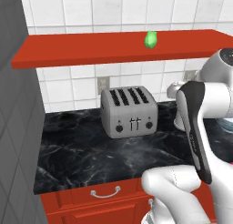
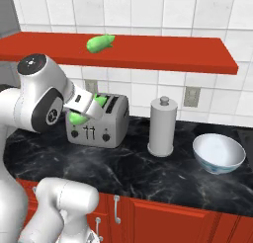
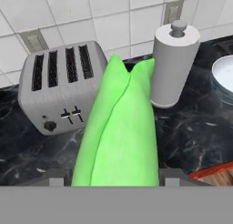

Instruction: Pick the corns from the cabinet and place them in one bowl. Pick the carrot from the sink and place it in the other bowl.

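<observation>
Right base view shows the red cabinet shelf (image 2: pixel 163 52) spanning the tiled wall, with one green corn (image 2: pixel 100 43) lying on it. Below, on the black counter, stand the toaster (image 2: pixel 101 121) and a paper towel roll (image 2: pixel 162 126), then the pale bowl (image 2: pixel 219 153) to the right. The gripper (image 2: pixel 88 108), above the counter near the toaster, is clamped on the second corn (image 3: pixel 119 132).

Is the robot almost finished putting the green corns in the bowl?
Not yet. The pale bowl looks empty. One corn is clamped in the gripper above the counter, near the toaster. The other corn lies on the red shelf, untouched. The carrot job comes after that.
</observation>
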